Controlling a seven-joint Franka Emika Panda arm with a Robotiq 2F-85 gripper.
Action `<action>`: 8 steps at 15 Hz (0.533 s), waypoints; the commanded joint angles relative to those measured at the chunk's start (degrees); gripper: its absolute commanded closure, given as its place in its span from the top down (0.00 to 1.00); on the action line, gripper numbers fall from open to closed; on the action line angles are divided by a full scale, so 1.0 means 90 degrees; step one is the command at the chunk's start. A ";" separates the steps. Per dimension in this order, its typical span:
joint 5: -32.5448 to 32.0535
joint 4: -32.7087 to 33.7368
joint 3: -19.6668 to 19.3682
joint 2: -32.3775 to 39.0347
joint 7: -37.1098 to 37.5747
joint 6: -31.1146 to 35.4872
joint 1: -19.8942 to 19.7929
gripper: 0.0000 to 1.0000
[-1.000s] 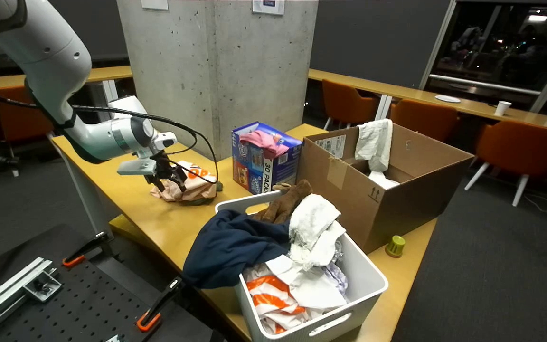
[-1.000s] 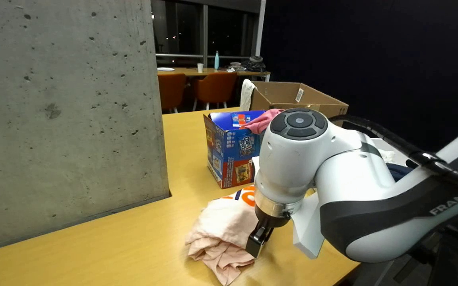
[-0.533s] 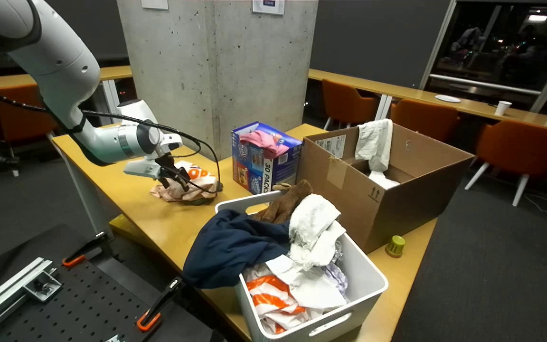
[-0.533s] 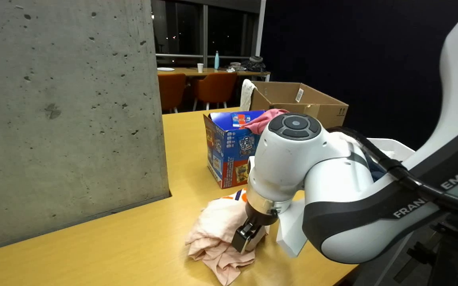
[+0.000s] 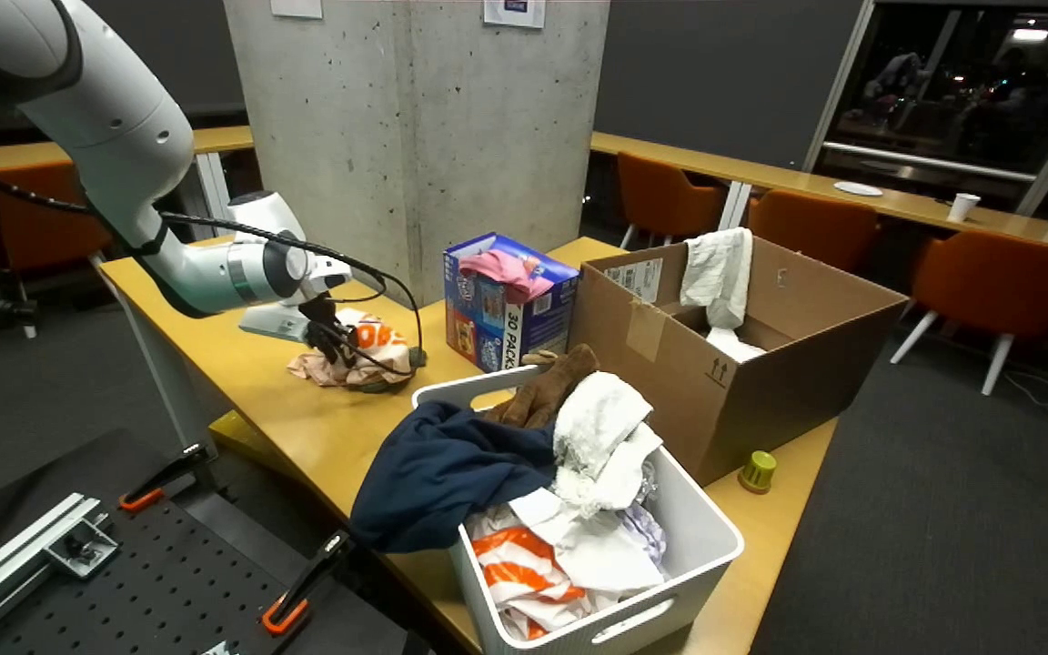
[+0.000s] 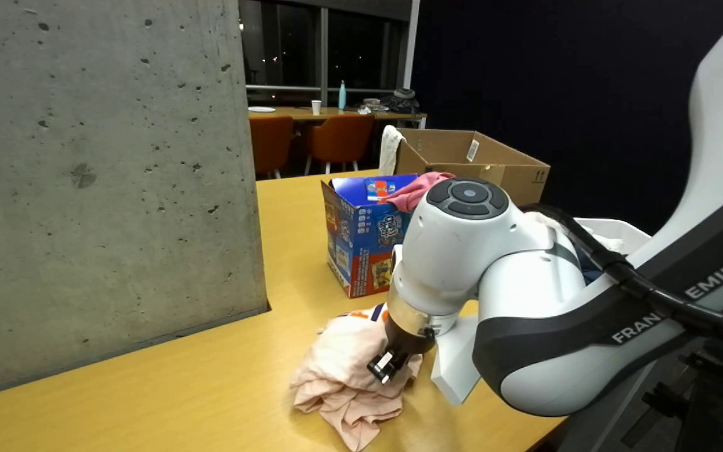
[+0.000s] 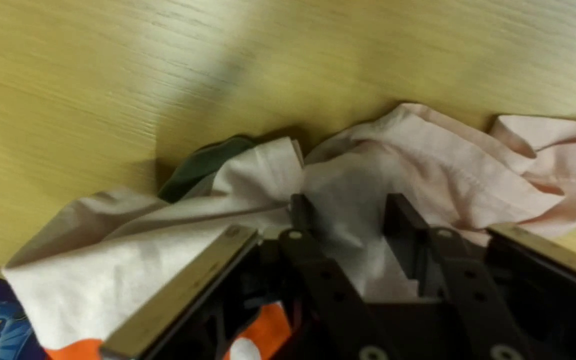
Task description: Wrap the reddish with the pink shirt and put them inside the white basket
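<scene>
The pale pink shirt lies crumpled on the wooden table, seen in an exterior view (image 6: 339, 367), its white print carrying orange letters. In the wrist view my gripper (image 7: 343, 205) is down at the shirt (image 7: 448, 175), its jaws partway together with a bulge of cloth between them. Whether they press on it is not clear. The reddish does not show; a dark green piece (image 7: 203, 165) pokes out from under the shirt. Nearer the camera in an exterior view, the white basket (image 5: 697, 532) is heaped with cloths, a navy one (image 5: 442, 473) hanging over its side.
A blue snack box (image 5: 474, 300) with a darker pink cloth (image 5: 506, 270) on it stands between the shirt and the large cardboard box (image 5: 660, 382). Behind rises a concrete pillar (image 5: 488, 136). A small green cup (image 5: 758, 471) sits near the table edge.
The gripper has come down to the shirt, moving slightly left in an exterior view, and its fingers have drawn closer together. The shirt's cloth has shifted slightly between them.
</scene>
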 commanded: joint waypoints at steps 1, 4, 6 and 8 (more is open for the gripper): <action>0.0215 -0.0030 -0.0098 -0.0083 -0.0209 0.0065 0.0068 0.13; 0.0146 -0.0184 -0.0234 -0.0354 -0.0118 0.0016 0.0228 0.00; 0.0103 -0.0240 -0.0310 -0.0614 -0.0123 -0.0035 0.0303 0.00; 0.0092 -0.0106 -0.0310 -0.0798 -0.0214 -0.0163 0.0284 0.01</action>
